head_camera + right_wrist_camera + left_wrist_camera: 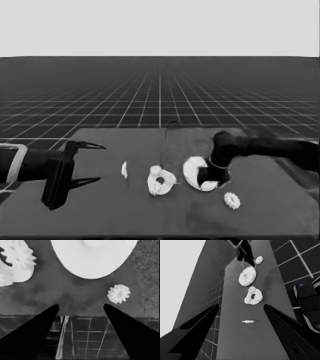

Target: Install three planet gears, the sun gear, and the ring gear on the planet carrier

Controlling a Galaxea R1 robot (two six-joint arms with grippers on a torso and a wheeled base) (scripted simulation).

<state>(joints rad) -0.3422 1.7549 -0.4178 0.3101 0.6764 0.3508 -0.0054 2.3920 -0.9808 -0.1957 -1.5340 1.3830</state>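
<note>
1. Taking the smaller round part [161, 181] as the landmark: it lies near the table's [100, 210] front middle, with toothed gears seated on it around its dark hole.
2. A loose gear [231, 200] lies to its right and nearer the front edge, touching nothing.
3. The thin white piece [124, 169] lies just to its left, apart from it.
4. The larger round part [198, 173] sits close on its right; the right gripper [216, 175] is down over that part's right side, fingers spread wide in the wrist view, gripping nothing.
5. Well to the landmark's left, the left gripper [89, 162] waits over the table's left end, fingers wide apart and empty.
</note>
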